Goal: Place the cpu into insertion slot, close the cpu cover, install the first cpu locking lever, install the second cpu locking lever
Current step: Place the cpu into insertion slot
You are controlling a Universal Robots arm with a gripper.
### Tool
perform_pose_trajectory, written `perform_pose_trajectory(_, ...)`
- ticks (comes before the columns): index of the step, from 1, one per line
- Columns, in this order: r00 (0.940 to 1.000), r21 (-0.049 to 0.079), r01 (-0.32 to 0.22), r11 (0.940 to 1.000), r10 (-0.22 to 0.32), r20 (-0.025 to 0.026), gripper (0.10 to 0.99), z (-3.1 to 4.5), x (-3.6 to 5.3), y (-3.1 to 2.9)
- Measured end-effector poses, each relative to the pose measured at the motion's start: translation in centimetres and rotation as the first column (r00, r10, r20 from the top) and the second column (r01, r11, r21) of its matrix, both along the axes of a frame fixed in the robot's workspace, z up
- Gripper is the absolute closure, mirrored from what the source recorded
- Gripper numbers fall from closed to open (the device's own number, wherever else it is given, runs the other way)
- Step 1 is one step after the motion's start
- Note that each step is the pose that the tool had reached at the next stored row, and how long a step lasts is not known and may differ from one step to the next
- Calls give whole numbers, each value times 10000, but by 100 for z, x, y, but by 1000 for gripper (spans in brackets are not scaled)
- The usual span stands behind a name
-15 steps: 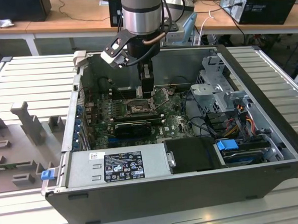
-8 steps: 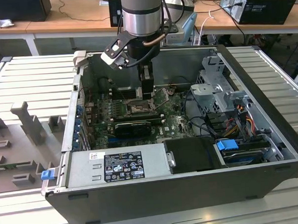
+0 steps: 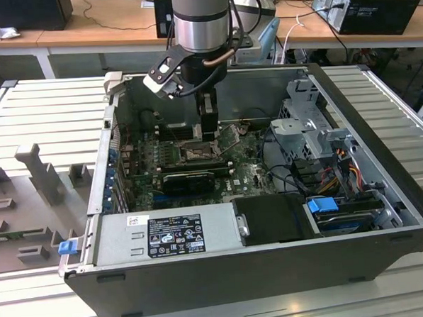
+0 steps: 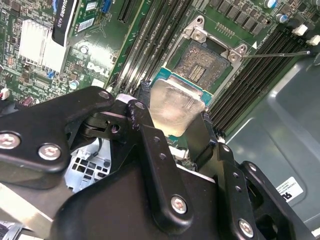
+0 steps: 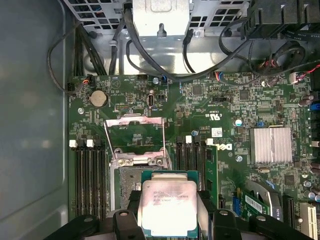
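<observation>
My gripper (image 5: 169,201) is shut on the cpu (image 5: 169,210), a pale silver square chip on a green-edged base, held by two opposite edges between black fingers (image 5: 134,206). In the second wrist view the cpu (image 4: 175,107) hangs a little above and beside the insertion slot (image 4: 202,64), whose black pin field lies bare. The cpu cover (image 5: 134,134), a silver frame with a cut-out centre, stands swung open past the insertion slot (image 5: 127,181). A thin lever rod (image 4: 280,53) sticks out sideways. In the exterior view the gripper (image 3: 208,127) reaches down into the case over the slot (image 3: 197,153).
Black memory slots (image 5: 90,172) flank the socket on both sides. A silver heat sink (image 5: 271,145) and a black card (image 3: 188,181) sit on the green motherboard (image 5: 200,105). The drive cage (image 3: 305,121), cables and the power supply (image 3: 169,235) crowd the case's inside.
</observation>
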State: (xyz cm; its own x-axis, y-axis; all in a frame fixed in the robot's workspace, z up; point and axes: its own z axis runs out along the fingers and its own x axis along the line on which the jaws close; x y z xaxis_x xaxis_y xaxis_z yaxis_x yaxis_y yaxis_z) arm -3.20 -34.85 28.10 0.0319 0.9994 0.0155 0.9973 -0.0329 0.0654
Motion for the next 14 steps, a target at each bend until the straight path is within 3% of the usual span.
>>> perform_pose_trajectory(14, 10000, 0, 0, 10000, 0, -19, 561, -65, 0, 0)
